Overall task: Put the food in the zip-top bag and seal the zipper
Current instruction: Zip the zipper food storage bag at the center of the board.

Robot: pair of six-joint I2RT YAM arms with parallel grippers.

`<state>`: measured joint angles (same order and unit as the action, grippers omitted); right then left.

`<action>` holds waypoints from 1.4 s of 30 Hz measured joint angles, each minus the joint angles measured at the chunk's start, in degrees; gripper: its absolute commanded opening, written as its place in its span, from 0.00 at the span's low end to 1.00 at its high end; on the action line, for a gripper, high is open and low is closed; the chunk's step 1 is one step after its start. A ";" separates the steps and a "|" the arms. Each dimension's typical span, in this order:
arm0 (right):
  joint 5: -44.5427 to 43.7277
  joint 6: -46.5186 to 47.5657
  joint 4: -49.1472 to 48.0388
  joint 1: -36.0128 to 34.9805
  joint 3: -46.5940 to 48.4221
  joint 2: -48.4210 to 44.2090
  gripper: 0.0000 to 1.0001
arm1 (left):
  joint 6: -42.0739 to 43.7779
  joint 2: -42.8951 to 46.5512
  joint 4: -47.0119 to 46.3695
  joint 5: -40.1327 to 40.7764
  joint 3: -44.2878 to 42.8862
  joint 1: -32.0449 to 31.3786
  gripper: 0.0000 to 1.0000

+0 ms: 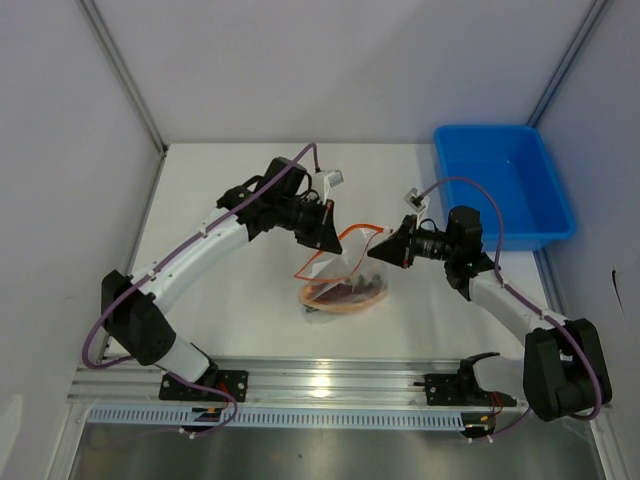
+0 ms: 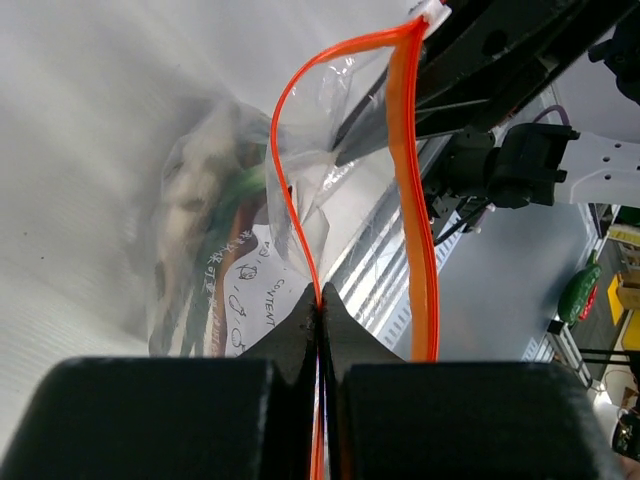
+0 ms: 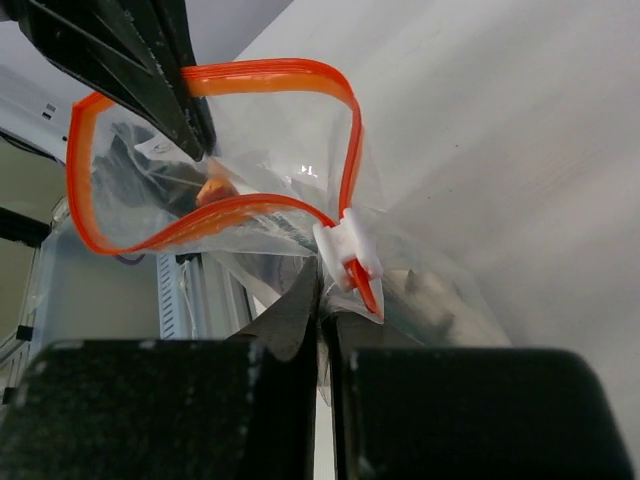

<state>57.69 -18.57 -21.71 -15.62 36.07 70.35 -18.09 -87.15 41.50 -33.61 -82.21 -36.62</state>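
Left tool (image 1: pixel 334 240) and right tool (image 1: pixel 380 252) pinch zip-top bag (image 1: pixel 340 288), zipper (image 3: pixel 260 75) spanning sideways.

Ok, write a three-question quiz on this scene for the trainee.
1. True or false: the zipper is sealed along its whole length.
2. The white slider sits right beside which? A left tool, B right tool, C neither.
3. Where is the food?
Key: 1 false, the mouth gapes open. 2 B. 3 inside the zip-top bag.
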 measured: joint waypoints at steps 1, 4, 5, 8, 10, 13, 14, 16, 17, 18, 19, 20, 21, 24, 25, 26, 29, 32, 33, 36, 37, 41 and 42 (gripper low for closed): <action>-0.02 -0.13 0.00 -0.33 -0.02 -0.15 0.00 | 0.15 0.00 0.17 0.24 0.00 0.09 0.01; -0.68 -0.98 0.39 -1.25 -0.68 -1.38 0.00 | 0.72 0.00 1.11 1.25 -0.11 0.37 0.03; -1.42 -1.33 0.81 -1.73 -1.14 -2.32 0.00 | 1.14 0.00 1.70 2.12 -0.28 0.55 0.06; -3.78 -2.36 2.23 -3.87 -2.29 -5.79 0.00 | 2.71 0.24 2.34 4.72 -1.01 1.14 0.26; -5.01 -2.69 3.65 -4.83 -2.47 -8.13 0.00 | 3.85 1.36 2.14 5.73 -0.96 1.33 0.51; -6.36 -2.86 6.08 -5.27 -2.45 -10.58 0.00 | 4.44 5.14 -0.61 5.95 0.11 1.40 0.63; -6.54 -2.95 6.99 -5.27 -2.38 -11.04 0.00 | 4.72 7.13 -2.38 5.53 0.87 1.40 0.64; -6.80 -3.65 8.26 -5.27 -2.29 -11.21 0.00 | 5.25 11.08 -4.70 4.15 1.55 1.18 0.68; -6.82 -4.04 8.74 -5.29 -2.32 -11.21 0.00 | 5.70 12.72 -5.88 3.65 1.55 0.76 0.69; -6.82 -4.39 9.22 -5.35 -2.32 -11.21 0.00 | 6.47 14.08 -7.06 3.45 1.44 0.26 0.70; -6.80 -4.79 9.68 -5.55 -2.27 -11.21 0.00 | 7.26 14.97 -7.78 3.45 1.07 -0.76 0.71; -6.82 -5.05 10.34 -5.95 -2.05 -11.15 0.00 | 8.24 15.39 -8.28 3.61 0.44 -2.12 0.71; -6.80 -5.20 10.80 -6.29 -1.84 -11.10 0.00 | 9.29 15.30 -8.46 4.20 -0.48 -3.96 0.71; -6.84 -5.20 12.66 -8.00 -0.70 -11.04 0.00 | 12.28 13.60 -9.31 7.41 -2.45 -9.64 0.71; -6.88 -5.18 13.20 -8.50 -0.33 -11.04 0.00 | 13.03 12.87 -9.46 8.72 -2.67 -11.28 0.70; -7.02 -5.18 13.66 -8.85 -0.09 -11.08 0.00 | 13.75 12.20 -9.51 9.84 -2.67 -12.41 0.68; -7.41 -5.16 15.21 -9.46 0.09 -11.72 0.00 | 14.75 10.12 -9.44 13.20 -2.67 -13.90 0.63; -7.72 -5.03 16.59 -9.62 0.09 -12.74 0.00 | 15.30 8.72 -9.55 16.22 -2.67 -14.16 0.55; -7.78 -4.96 17.16 -9.64 0.09 -13.20 0.00 | 15.41 8.33 -9.62 17.53 -2.67 -14.27 0.54; -7.82 -4.92 17.81 -9.68 0.20 -13.97 0.00 | 15.63 7.34 -9.92 20.37 -2.67 -14.86 0.51; -7.82 -4.92 18.03 -9.77 0.26 -14.14 0.00 | 15.67 6.88 -9.99 21.07 -2.67 -15.21 0.50; -7.98 -4.72 18.56 -9.84 0.37 -14.53 0.00 | 16.06 4.70 -10.08 22.56 -2.86 -16.48 0.48; -8.02 -4.68 18.67 -9.84 0.37 -14.53 0.00 | 16.15 4.13 -10.10 22.80 -2.89 -16.85 0.48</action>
<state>49.67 -23.24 -3.05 -25.45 36.45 55.81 -1.93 -83.02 31.40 -10.81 -85.10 -53.47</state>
